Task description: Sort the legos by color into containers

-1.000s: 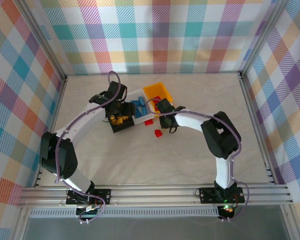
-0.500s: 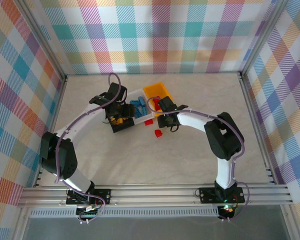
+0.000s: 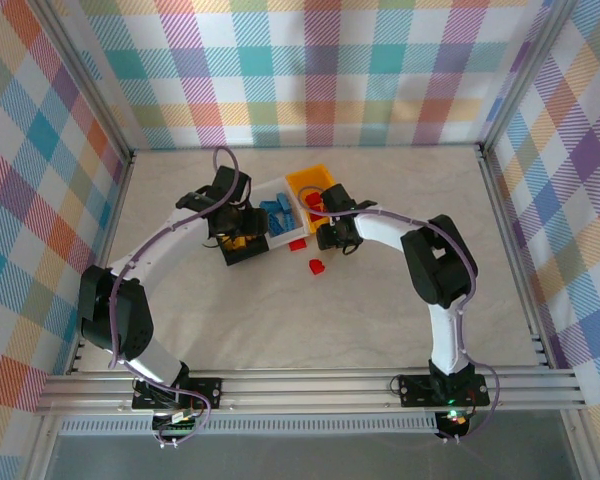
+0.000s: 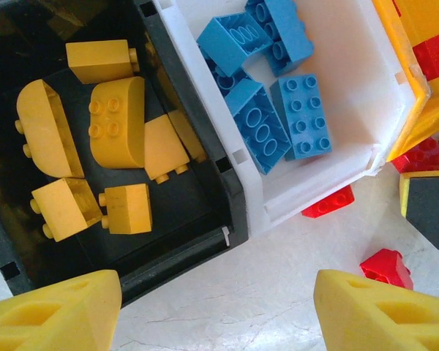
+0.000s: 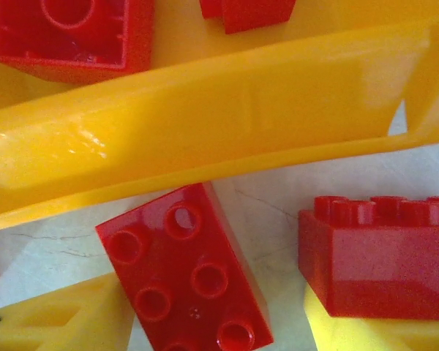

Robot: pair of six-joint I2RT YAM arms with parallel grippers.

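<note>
From above, we see a pale marbled bench [image 3: 310, 330] boxed in by pastel plaid walls [image 3: 320, 70]. The containers sit mid-bench in a slanted row: black bin [image 3: 242, 256], white bin [image 3: 283, 236], orange bin [image 3: 310, 180]. Loose red legos [image 3: 317, 266] lie on the bench just beside them.

At the left wrist, the left pincer [image 4: 219, 314] hangs with its fingers wide apart, above the black bin. Yellow legos [image 4: 117, 131] lie in the black bin and blue legos [image 4: 260, 131] in the white.

At the right wrist, the right pincer [image 5: 212, 325] stands apart. A red lego [image 5: 183, 270] lies on the bench between its fingers, just outside the orange bin's wall.
</note>
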